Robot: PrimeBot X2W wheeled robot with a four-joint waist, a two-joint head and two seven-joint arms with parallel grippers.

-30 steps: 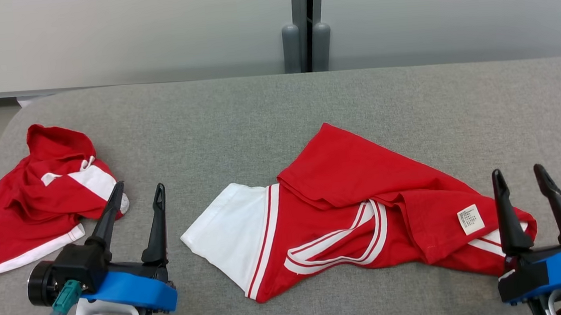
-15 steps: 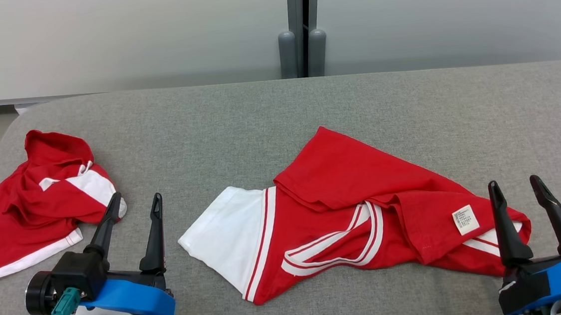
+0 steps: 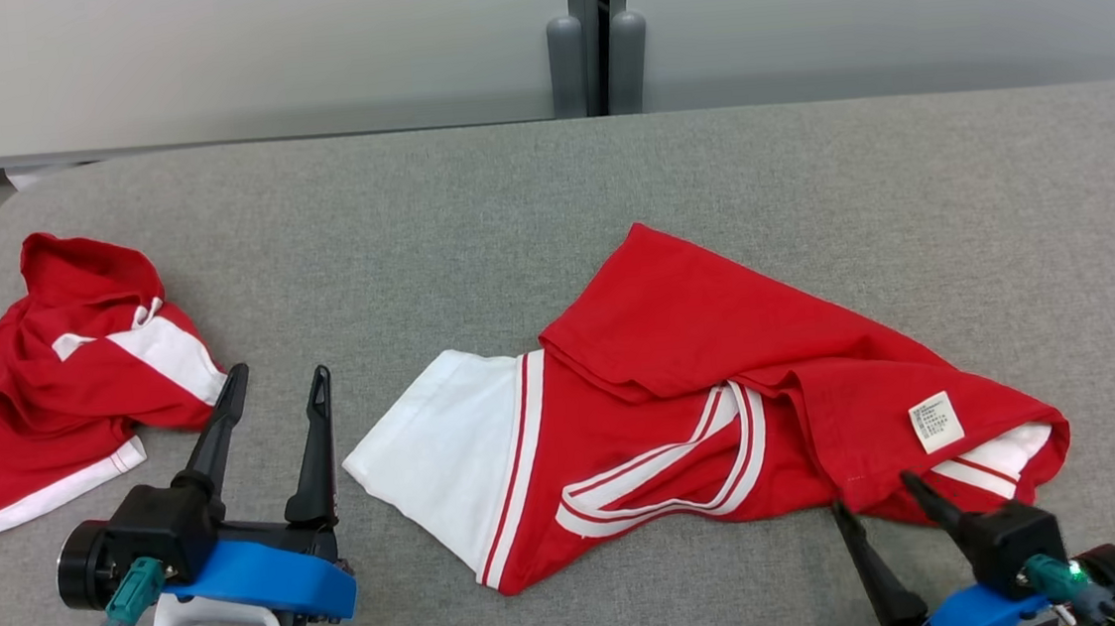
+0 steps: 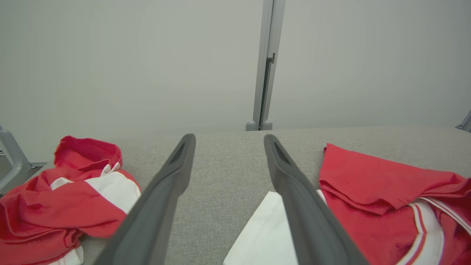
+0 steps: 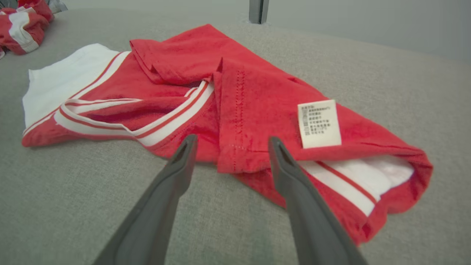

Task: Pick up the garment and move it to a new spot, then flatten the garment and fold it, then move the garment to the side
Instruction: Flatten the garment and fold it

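Observation:
The garment [image 3: 704, 401], a crumpled red shirt with a white sleeve and white-striped trim, lies mid-table with a white label [image 3: 935, 422] near its right end. My right gripper [image 3: 872, 492] is open just in front of the shirt's near edge, fingers tilted up and to the left. In the right wrist view the gripper [image 5: 232, 138] has a red hem fold of the garment [image 5: 206, 73] between its tips, not clamped, with the label [image 5: 319, 123] just to the right. My left gripper [image 3: 280, 372] stands open left of the white sleeve, holding nothing; the left wrist view shows it [image 4: 229, 137] over bare cloth.
A second red-and-white garment [image 3: 55, 372] lies bunched at the table's left edge, close to my left gripper. The grey padded table [image 3: 509, 207] ends at a rounded left corner. A grey wall with a vertical post [image 3: 596, 41] stands behind.
My right gripper has dropped back toward the near edge, shifted left and turned toward the shirt's hem. The camera has shifted slightly. The left gripper has barely moved.

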